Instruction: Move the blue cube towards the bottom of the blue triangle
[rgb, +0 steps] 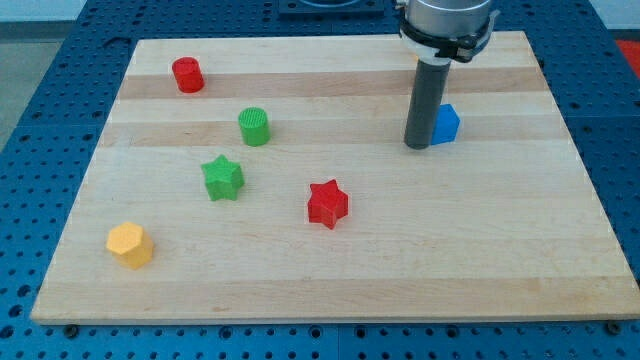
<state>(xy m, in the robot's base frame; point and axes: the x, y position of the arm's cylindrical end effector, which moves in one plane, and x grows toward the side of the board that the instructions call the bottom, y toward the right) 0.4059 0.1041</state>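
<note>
The wooden worktop (330, 270) lies on a blue perforated base (40, 110) and carries six plainly visible blocks and a yellow one mostly hidden behind the arm's collar. Taken from the view's left: a yellow block (130, 245), faceted and roughly hexagonal, sits near the worktop's lower left corner. At about 1 o'clock from it, well apart, is a red cylinder (187, 75) near the upper left corner. A green star (223, 177) lies at about 5 o'clock from the red cylinder, and a green cylinder (254, 127) stands near the star, at about 1 o'clock from it, not touching. A red star (327, 203) lies at about 4 o'clock from the green star, near the worktop's middle. On the view's right, the blue cube (445, 123), the task's object, sits in the upper right part of the worktop, well apart from all other blocks. My tip (417, 146) is down at the worktop just beside the blue cube, at about 8 o'clock from it; the rod covers the cube's left edge, so contact cannot be confirmed. The rod hangs from a grey collar (447, 25) at the view's top. No blue triangle can be made out in this view. The arm carries a plain rod, so there are no fingers whose state could be reported.
</note>
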